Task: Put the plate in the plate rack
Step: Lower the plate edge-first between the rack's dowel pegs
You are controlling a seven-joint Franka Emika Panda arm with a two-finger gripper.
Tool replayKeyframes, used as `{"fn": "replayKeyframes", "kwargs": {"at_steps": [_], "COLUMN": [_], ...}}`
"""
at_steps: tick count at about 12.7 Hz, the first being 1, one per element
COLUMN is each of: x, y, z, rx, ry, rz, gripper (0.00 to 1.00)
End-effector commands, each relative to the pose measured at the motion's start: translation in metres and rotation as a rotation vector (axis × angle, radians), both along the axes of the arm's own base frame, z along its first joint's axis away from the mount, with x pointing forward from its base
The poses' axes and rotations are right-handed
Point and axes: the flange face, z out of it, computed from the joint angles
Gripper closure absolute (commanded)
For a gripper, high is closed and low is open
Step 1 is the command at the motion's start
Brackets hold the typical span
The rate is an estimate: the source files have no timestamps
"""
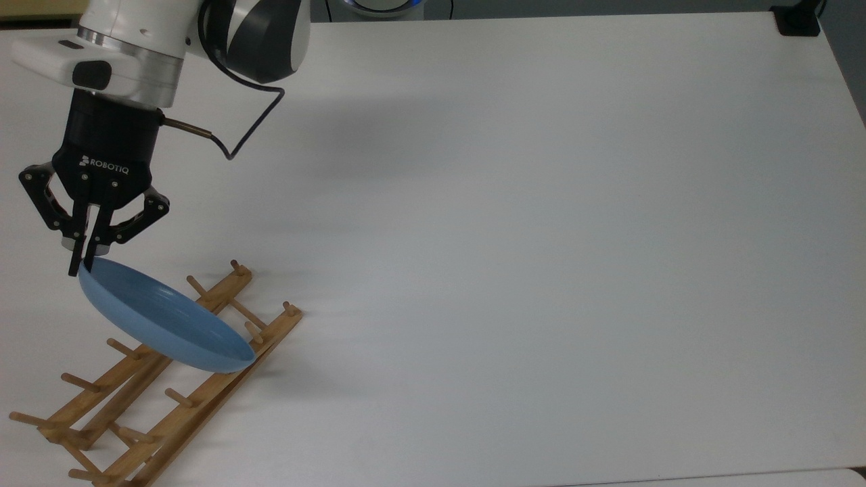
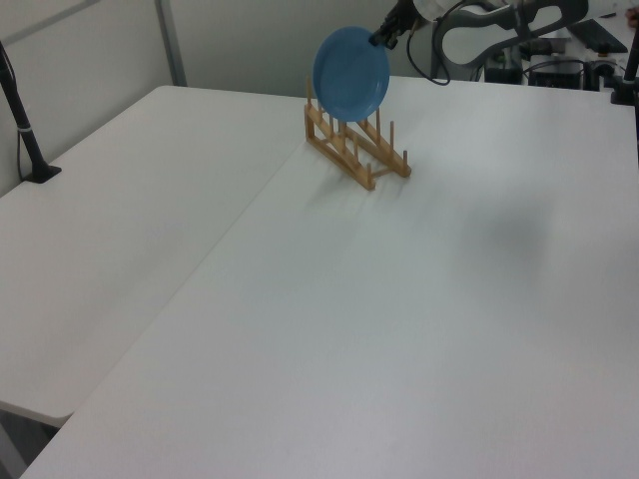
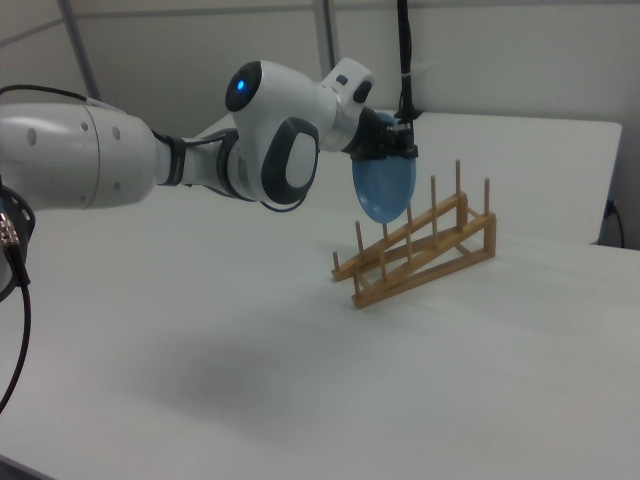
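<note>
Hard to say from any angle whether the plate point(image 1: 162, 318) actually touches the plate rack point(image 1: 155, 385) yet. In the top view the plate covers a stretch of both rails and a couple of pegs, so its lower edge against the wood is hidden. The right view has the plate point(image 3: 385, 188) edge-on, mostly tucked behind the wrist, hanging above the rack's point(image 3: 420, 250) lower end with its lowest bit down among the pegs. The rack's near corner is cut off at the top view's bottom-left edge.

The pincer point(image 1: 81, 260) is clamped on the plate's rim, fingers pressed tight on either side of it. The plate hangs below the pincer, tilted steeply, running down and away toward the top view's right. In the left view the plate point(image 2: 350, 74) faces the camera nearly flat, with the pincer point(image 2: 382, 38) at its upper right rim and the rack point(image 2: 354, 150) directly under it on the white surface point(image 1: 541, 237). No slot holds anything that I can make out.
</note>
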Motion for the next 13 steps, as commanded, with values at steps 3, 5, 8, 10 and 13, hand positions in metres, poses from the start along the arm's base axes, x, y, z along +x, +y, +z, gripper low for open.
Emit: {"fn": "replayKeyframes", "kwargs": {"at_steps": [3,5,8,10,13], "x": [-0.011,-0.014,-0.018,-0.019,-0.018], "y": [-0.003,-0.001,0.0,0.0,-0.002], "z": [-0.025,-0.039,-0.055,-0.058,-0.063], "rx": [-0.123,-0.146,-0.154,-0.162,-0.141], "ry": [0.057,0.092,0.128,0.138,0.137], "rz": [0.061,0.078,0.088,0.094,0.079], "gripper": [1.0,1.0,1.0,1.0,0.01]}}
